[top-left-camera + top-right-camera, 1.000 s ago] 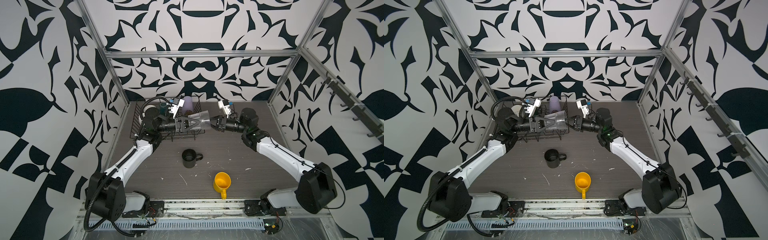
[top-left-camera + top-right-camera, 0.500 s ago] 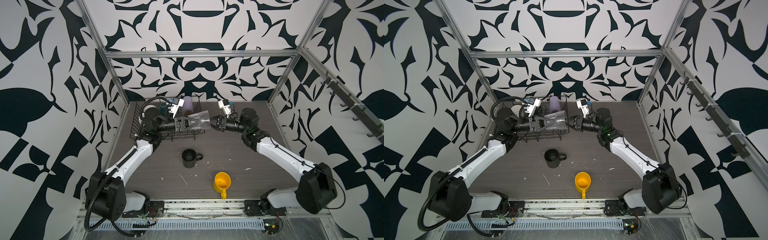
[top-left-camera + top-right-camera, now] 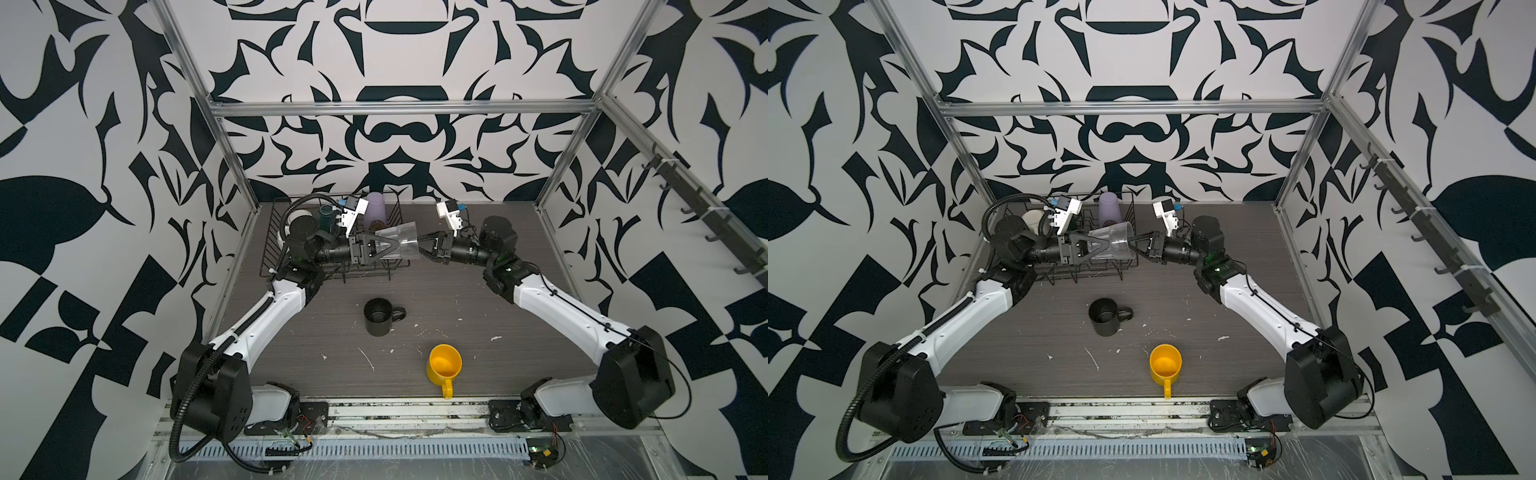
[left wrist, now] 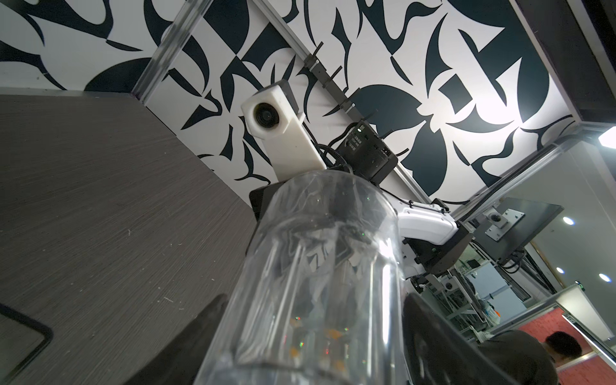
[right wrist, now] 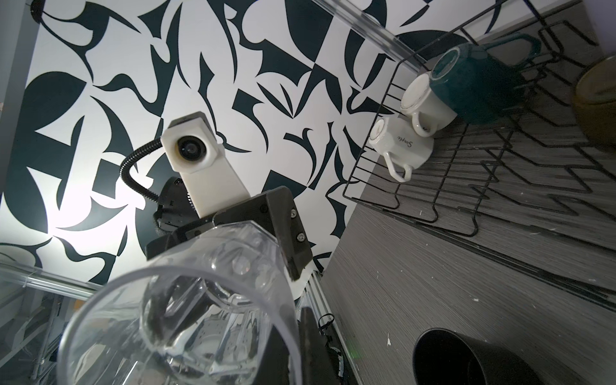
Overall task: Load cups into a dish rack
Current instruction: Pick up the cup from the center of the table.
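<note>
Table (image 3: 457,299): dark wood grain flecked with white; the dish rack (image 3: 274,245) is set on it.
Dish rack: black wire; five cups are seen inside.
Left gripper (image 3: 392,247): stretched over the dish rack's near edge; its jaws are set either side of the clear glass (image 3: 405,243) at its base, and it cannot be told whether they press on it.
Right gripper (image 3: 419,249): pinched tight on the clear glass's rim, just off the dish rack's right end.
Clear glass: held on its side above the dish rack's near right part.
Lilac tumbler (image 3: 376,205): stood at the dish rack's far side.
Teal mug (image 3: 326,216): in the dish rack's far left part.
Black mug (image 3: 377,318): upright, just in front of the dish rack.
Yellow mug (image 3: 444,365): upright, well in front of the dish rack.
Cream mug (image 5: 423,96), white mug (image 5: 400,143): lodged touching in the dish rack's far left corner.
Olive-brown glass (image 5: 596,103): inside the dish rack, partly hidden.
</note>
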